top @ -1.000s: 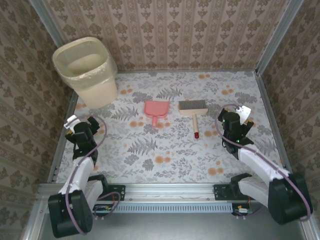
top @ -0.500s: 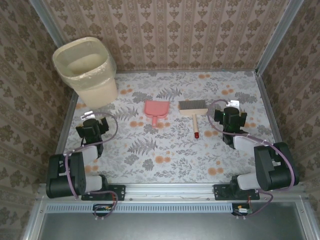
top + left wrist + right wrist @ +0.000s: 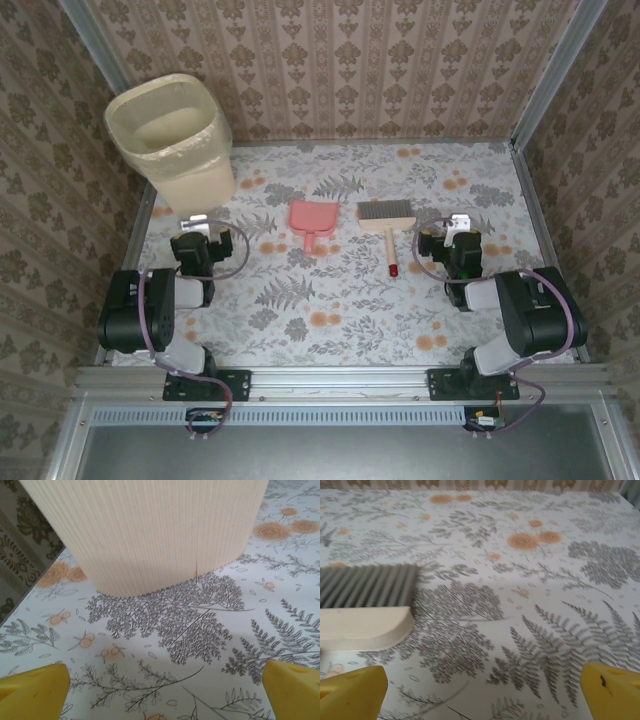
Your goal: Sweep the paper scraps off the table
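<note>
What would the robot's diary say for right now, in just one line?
left gripper: open, facing bin | right gripper: open, apart from brush | dustpan and brush: lying on table, untouched

- Table (image 3: 340,300): white cloth printed with grey fern leaves and scattered orange dots; plain metal-grey frame.
- Walls (image 3: 380,70): beige, with a repeating damask motif in darker brown, set in vertical stripes.
- Bin (image 3: 175,140): cream, finely ribbed down the side in the left wrist view; pale see-through liner at the rim.
- Dustpan (image 3: 313,217): plain pink.
- Brush (image 3: 386,215): grey bristles, cream back, pale wooden handle with a red tip.
- Left gripper (image 3: 165,690) and right gripper (image 3: 482,690): yellow fingertips (image 3: 35,687); black bodies from above.
- Cables (image 3: 244,252): dull purple.
</note>
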